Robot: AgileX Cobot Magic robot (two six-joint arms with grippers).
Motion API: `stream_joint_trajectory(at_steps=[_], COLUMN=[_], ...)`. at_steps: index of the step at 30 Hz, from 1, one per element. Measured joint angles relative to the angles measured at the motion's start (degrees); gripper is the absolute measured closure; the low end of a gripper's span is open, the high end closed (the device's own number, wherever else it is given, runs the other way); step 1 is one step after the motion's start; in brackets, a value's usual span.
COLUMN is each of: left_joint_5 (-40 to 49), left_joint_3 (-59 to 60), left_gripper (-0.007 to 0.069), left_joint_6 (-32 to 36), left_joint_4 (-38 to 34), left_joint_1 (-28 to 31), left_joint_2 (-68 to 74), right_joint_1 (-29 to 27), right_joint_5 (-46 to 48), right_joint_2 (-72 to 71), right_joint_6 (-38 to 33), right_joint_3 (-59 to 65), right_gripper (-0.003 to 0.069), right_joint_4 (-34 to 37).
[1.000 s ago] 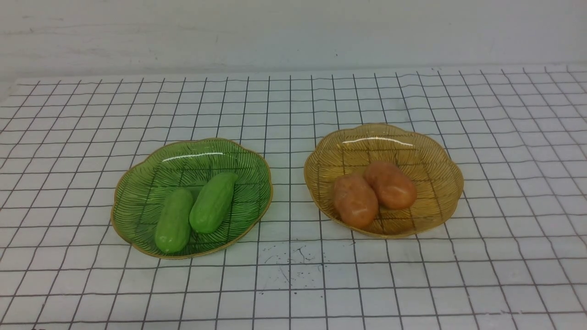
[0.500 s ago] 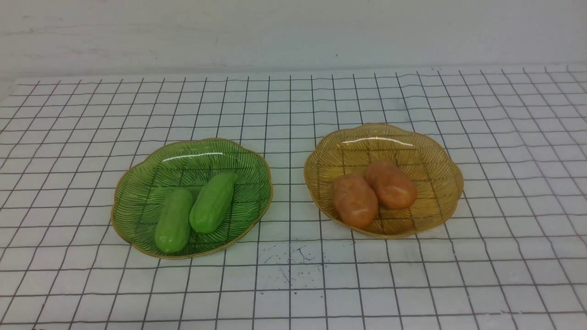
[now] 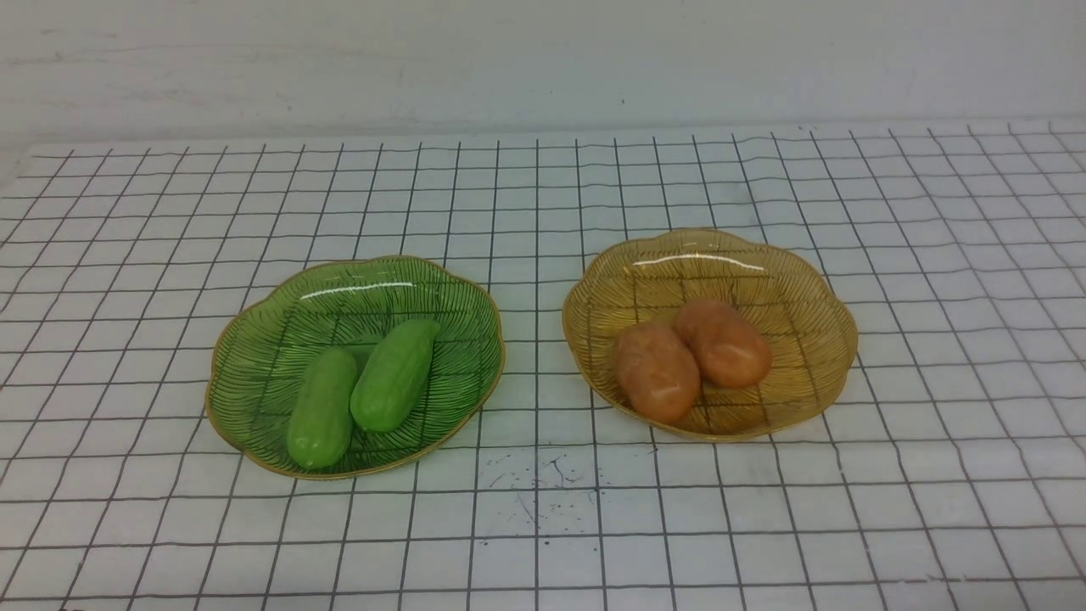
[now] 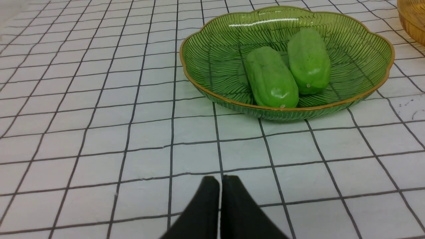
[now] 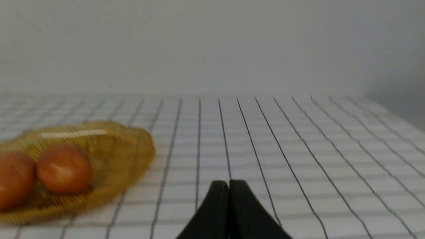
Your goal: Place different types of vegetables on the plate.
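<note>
The left claw (image 4: 219, 181), pinched together and holding nothing, sits nearest the two smooth green toy cucumbers (image 4: 270, 78), whose long sides point away from it.

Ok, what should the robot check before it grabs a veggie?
1. Left gripper holds nothing: ok, shut and empty.
2. Right gripper holds nothing: ok, shut and empty.
3. Grippers open for grabbing: not ok.
4. Cucumbers easy to reach in the green plate: ok, uncovered.
5. Potatoes easy to reach in the amber plate: ok, though they touch.
6. Veggie types mixed on a plate: not ok.
</note>
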Motion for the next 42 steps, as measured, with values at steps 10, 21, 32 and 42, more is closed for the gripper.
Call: stream_joint_trajectory(at_steps=[10,21,32,42], left_joint_5=[0.2,0.2,0.2,0.2], left_joint_3=[0.0,0.0,0.0,0.0], left_gripper=[0.0632,0.0632,0.0632,0.0632], left_joint_6=[0.0,0.0,0.0,0.0], left_joint_4=[0.0,0.0,0.0,0.0], left_joint_1=[0.0,0.0,0.0,0.0], left_joint_2=[0.0,0.0,0.0,0.0], right_joint_1=[3.5,4.9,5.0,5.0], right_joint_5=[5.4,5.8,5.9,5.9], right_joint_2=[0.1,0.1,0.1,0.1], right_joint_6=[0.0,0.0,0.0,0.0], right_joint_3=[0.1,0.0,0.0,0.0], right_gripper=[0.0674,0.0674,0.0674,0.0674], right_joint_4=[0.4,0.8,0.8,0.8])
